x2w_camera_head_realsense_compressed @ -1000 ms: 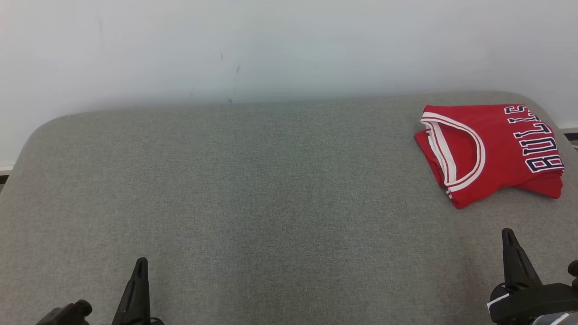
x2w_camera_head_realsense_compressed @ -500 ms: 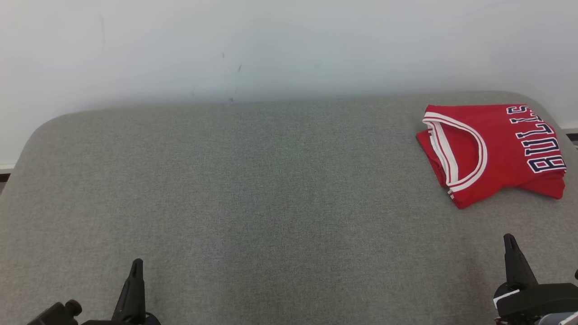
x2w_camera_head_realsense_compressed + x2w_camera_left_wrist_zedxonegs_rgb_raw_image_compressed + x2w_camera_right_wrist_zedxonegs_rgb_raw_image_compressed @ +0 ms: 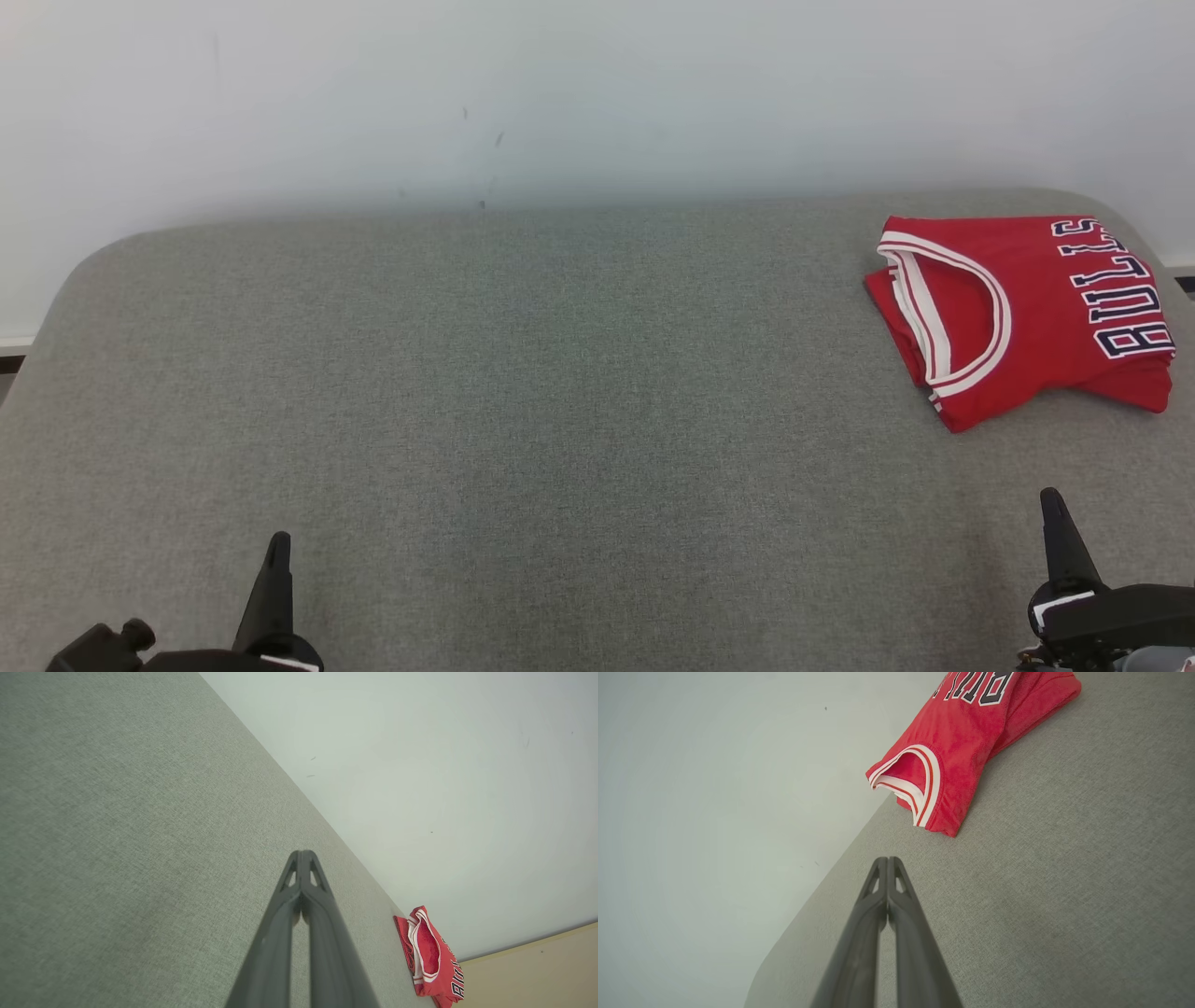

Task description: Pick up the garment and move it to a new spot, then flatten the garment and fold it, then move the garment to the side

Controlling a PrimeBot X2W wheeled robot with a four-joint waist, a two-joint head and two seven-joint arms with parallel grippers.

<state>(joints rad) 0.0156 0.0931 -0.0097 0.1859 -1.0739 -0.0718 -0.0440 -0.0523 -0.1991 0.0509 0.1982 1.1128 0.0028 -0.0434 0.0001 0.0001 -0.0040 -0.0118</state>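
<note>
The garment (image 3: 1022, 317) is a red jersey with white trim and dark lettering, lying folded at the far right of the grey padded table (image 3: 560, 392). It also appears as the jersey (image 3: 432, 959) in the left wrist view and the jersey (image 3: 966, 756) in the right wrist view. My left gripper (image 3: 277, 546) sits at the lower left, shut and empty, its tips (image 3: 302, 855) pressed together. At the lower right my right gripper (image 3: 1052, 499) is shut too, tips (image 3: 887, 861) touching, a short way in front of the jersey and apart from it.
A pale wall (image 3: 560, 93) rises right behind the table's far edge. The table's corners are rounded. A beige upright panel stands beyond the table's right end.
The right gripper has drawn back slightly toward the bottom edge; the left has shifted slightly left. The jersey lies as before; the view shifted a little.
</note>
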